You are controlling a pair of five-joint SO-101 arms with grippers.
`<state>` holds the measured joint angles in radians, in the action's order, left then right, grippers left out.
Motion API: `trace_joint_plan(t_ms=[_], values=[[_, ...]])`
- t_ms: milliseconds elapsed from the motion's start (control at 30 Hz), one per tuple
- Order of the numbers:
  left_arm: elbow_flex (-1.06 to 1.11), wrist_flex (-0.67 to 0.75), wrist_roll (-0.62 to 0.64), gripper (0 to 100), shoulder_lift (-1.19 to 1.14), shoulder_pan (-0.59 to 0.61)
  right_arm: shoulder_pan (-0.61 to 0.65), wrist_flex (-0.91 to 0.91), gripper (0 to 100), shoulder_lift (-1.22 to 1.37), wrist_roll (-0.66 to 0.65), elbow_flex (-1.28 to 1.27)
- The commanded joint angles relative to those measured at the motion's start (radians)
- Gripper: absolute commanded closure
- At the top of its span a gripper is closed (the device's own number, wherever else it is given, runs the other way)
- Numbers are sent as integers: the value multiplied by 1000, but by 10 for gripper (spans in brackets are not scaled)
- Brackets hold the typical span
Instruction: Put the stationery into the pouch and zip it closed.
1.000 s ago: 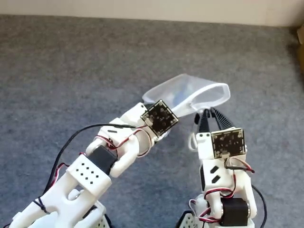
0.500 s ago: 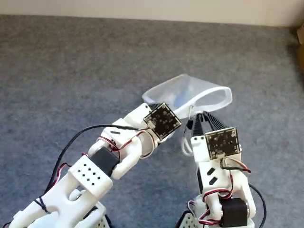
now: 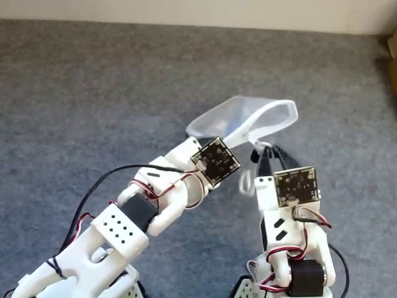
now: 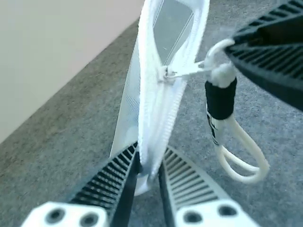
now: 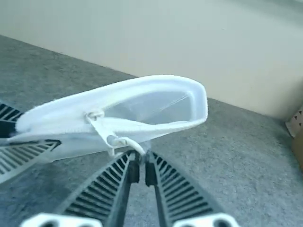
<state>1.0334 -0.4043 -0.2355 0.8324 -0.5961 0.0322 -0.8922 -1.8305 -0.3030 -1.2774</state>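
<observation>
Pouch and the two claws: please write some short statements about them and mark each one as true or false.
1. The left claw is shut on the zipped end of the pouch. True.
2. The pouch lies flat on the grey carpet. False: the left claw holds it up on edge.
3. The right claw is shut on the zip's pull cord. True.
4. The zip is closed along its whole length. False: the far end gapes open.

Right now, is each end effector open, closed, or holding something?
Left end effector: closed on the pouch end.
Right end effector: closed on the zipper cord.
</observation>
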Motion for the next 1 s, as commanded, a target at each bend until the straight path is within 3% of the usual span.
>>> trace_joint_plan(t_ms=[0,233,467,567,800,967], values=[[-31,15,11,995,24,2,-73,30,993,-5,2,58],[-10,14,12,995,24,18,-194,137,993,-1,71,56],[1,14,14,995,24,18,-193,131,992,-4,71,56],[1,14,14,995,24,18,-134,64,975,-4,71,64],[1,14,14,995,24,19,62,-209,780,-5,71,147],[1,14,14,995,24,19,179,-223,764,-1,66,150]])
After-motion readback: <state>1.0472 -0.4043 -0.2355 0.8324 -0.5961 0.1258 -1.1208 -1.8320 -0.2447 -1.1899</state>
